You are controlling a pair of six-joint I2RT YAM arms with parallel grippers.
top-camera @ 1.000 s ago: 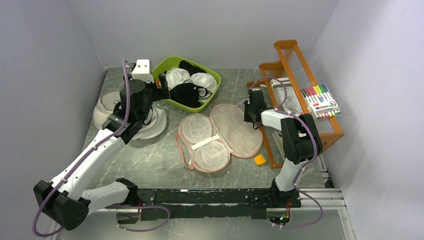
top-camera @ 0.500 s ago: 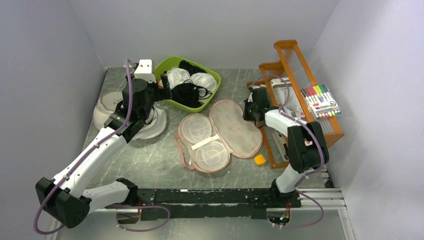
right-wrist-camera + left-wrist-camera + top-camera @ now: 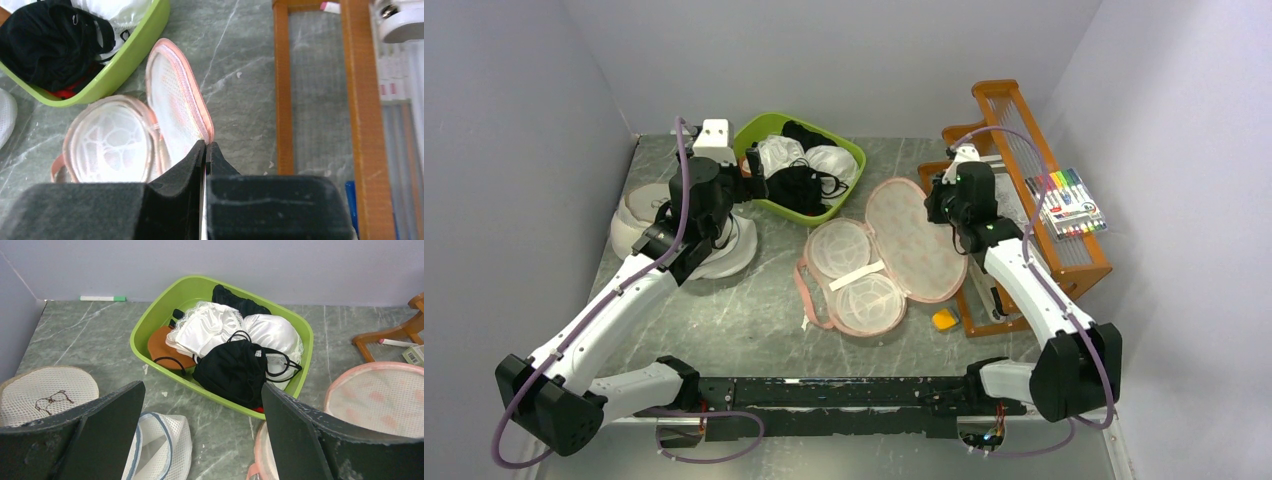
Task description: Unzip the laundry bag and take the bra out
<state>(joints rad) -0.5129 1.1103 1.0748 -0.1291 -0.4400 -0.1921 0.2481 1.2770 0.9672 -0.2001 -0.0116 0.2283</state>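
The laundry bag (image 3: 911,243) lies unzipped in the middle of the table (image 3: 724,320), spread like a clamshell. Its near half is flat and shows only white mesh lining, while its far half is tipped up on edge. No black shows inside either half. The bra (image 3: 230,371) sits in the green tub (image 3: 150,315) at the back, heaped on the white bras (image 3: 210,330), so the removal looks finished.

The bag reads as light and limp, with only the piped zip rim giving it shape. That rim is the sensible place to pinch, since the mesh panels would sag and slip. The bra should be just as light, with springy padded cups and thin straps that could catch on the neighbouring garments. A cup edge or the bridge between the cups would give the surest hold.

The right gripper (image 3: 205,145) has its pads pressed together on the pink rim of the raised half, next to the orange rack (image 3: 1024,190). The left gripper (image 3: 202,387) hangs with its fingers spread wide and holds nothing. It is at the left end of the tub, above the round mesh bags (image 3: 639,215).
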